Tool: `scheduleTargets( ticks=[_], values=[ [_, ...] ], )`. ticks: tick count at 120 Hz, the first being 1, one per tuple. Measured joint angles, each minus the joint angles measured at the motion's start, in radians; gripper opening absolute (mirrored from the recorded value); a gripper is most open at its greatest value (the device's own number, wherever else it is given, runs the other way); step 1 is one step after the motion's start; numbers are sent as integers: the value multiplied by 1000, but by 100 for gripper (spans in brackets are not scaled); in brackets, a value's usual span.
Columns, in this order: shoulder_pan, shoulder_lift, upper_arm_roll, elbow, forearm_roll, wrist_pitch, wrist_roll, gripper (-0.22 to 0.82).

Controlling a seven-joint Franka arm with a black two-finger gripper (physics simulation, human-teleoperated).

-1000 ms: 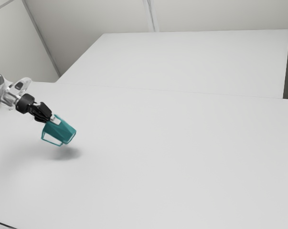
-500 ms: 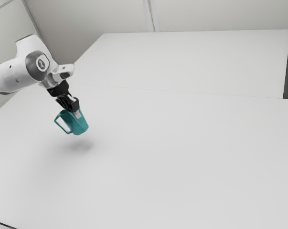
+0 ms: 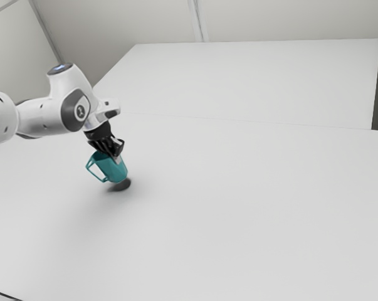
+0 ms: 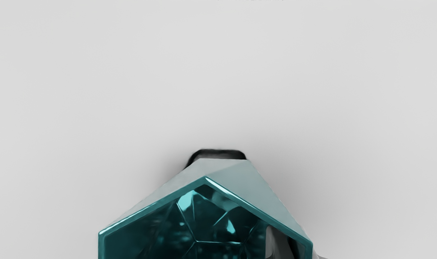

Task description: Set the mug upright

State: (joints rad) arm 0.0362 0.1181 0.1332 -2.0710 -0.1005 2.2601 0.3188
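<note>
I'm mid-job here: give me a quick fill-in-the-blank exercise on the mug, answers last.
The mug, held by the gripper, is not upright but ____. Its handle points toward the exterior view's ____. The mug's blue-green colour is called ____.

Missing words: tilted; left; teal.

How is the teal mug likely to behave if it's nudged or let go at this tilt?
The mug looks stiff, with crisp, flat facets. Its glossy inner wall might be slightly slippery under the gripper. Released while leaning like this, it would probably tip, though the facets and jutting handle should discourage rolling.
</note>
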Motion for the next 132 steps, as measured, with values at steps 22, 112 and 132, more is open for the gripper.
scheduleTargets(
  ticks=[22,112,132],
  values=[
    [-2,37,-16,1,3,27,-64,-18],
    [-2,-48,-55,106,-3,-82,-170,52],
    [0,2,-55,332,3,-258,-172,57]
  ],
)
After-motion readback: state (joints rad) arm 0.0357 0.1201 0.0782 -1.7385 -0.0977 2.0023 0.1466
